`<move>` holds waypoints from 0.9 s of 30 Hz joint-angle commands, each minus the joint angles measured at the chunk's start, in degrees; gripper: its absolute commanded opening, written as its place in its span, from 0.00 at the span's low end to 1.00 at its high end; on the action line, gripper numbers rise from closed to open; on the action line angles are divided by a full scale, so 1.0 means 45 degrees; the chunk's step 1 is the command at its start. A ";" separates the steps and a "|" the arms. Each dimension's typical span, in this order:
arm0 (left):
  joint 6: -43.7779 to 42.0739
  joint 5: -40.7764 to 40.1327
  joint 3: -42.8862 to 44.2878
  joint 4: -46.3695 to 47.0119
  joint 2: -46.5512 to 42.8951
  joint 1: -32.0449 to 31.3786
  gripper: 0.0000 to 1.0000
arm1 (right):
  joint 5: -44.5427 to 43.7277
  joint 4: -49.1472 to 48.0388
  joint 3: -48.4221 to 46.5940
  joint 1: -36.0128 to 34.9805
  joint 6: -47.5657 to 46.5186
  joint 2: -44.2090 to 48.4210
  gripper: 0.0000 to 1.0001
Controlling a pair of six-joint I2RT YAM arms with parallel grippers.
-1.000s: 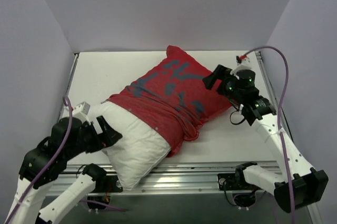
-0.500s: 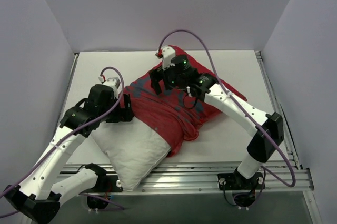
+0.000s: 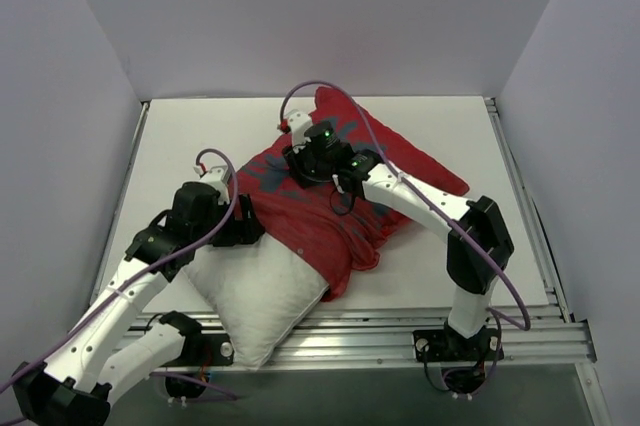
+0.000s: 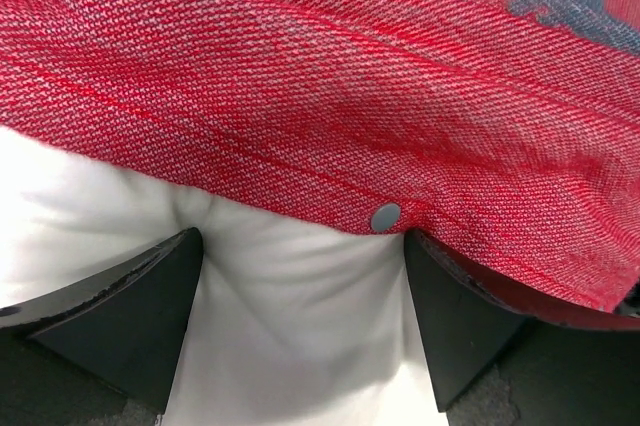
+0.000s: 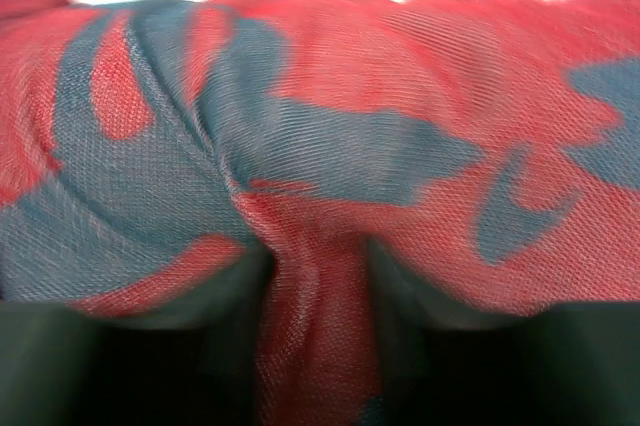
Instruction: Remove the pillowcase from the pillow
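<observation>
The red pillowcase (image 3: 335, 218) with dark grey marks covers the far part of the white pillow (image 3: 255, 286), which sticks out toward the near left edge. My left gripper (image 3: 246, 227) stands open at the pillowcase's hem. In the left wrist view its black fingers (image 4: 140, 316) press into the white pillow (image 4: 300, 286) just below the red hem (image 4: 330, 106) and a grey snap (image 4: 385, 215). My right gripper (image 3: 300, 172) sits on top of the pillowcase near its far left part. In the right wrist view it is shut (image 5: 315, 336) on a raised fold of red fabric (image 5: 320, 146).
The white table (image 3: 190, 136) is walled on three sides by grey panels. A metal rail (image 3: 400, 331) runs along the near edge, and the pillow's near corner overhangs it. A purple cable (image 3: 330, 96) loops above the right wrist.
The right gripper dropped onto the pillowcase and closed on a fold. The left gripper moved down and right to the hem, staying open. The pillow shifted slightly.
</observation>
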State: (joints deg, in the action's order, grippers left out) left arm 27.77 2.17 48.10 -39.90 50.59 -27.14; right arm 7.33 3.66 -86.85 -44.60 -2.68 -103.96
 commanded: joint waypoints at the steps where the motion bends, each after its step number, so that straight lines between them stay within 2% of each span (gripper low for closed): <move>1: 0.0821 0.1841 -0.0747 0.0371 0.0633 -0.0103 0.90 | -0.2877 0.0867 0.1680 0.0885 0.1451 0.0152 0.22; 2: 0.0860 0.1744 -0.0689 0.0351 0.0575 -0.0083 0.90 | -0.3034 0.0557 0.2031 0.1081 0.1899 0.0676 0.13; 3: 0.0860 0.1608 -0.0475 0.0312 0.0478 -0.0103 0.90 | -0.3094 0.0438 0.2575 0.1257 0.2039 0.0971 0.00; 8: 0.0315 0.1061 0.0949 -0.0409 0.0301 -0.0064 0.91 | -0.3777 0.0417 0.3128 0.1727 0.2333 0.2125 0.00; 12: -0.0544 -0.0204 0.2376 -0.1191 0.0671 -0.0025 0.90 | -0.3524 0.0495 0.2972 0.1766 0.2392 0.2691 0.00; 13: -0.0855 -0.0384 0.2881 -0.1540 0.1098 0.0091 0.86 | -0.3466 0.0495 0.2875 0.1766 0.2353 0.2886 0.00; 16: -0.1675 -0.1030 0.3762 -0.1876 0.2307 0.0287 0.87 | -0.2998 0.0592 0.2660 0.1728 0.2120 0.3044 0.00; 17: -0.1891 -0.0953 0.3862 -0.1740 0.2526 0.0288 0.95 | -0.2900 0.0535 0.2640 0.1708 0.2060 0.3064 0.00; 18: -0.2106 -0.0565 0.3863 -0.1545 0.2721 0.0288 0.98 | -0.2841 0.0495 0.2659 0.1688 0.2021 0.3064 0.00; 20: -0.2674 -0.0174 0.3882 -0.1056 0.3268 0.0385 0.94 | -0.2685 0.0340 0.2756 0.1669 0.1982 0.3005 0.00; 24: -0.3084 0.0335 0.3864 -0.1075 0.4284 0.0698 0.94 | -0.2353 -0.0090 0.3010 0.1591 0.2099 0.2927 0.00; 27: -0.2969 0.1409 0.3162 -0.0724 0.4753 0.0698 0.96 | -0.2352 -0.0188 0.3030 0.1455 0.2099 0.2791 0.00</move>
State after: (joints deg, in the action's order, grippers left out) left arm 16.47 3.70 64.25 -43.99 69.82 -24.45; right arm -2.57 0.67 -74.41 -37.69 7.42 -91.88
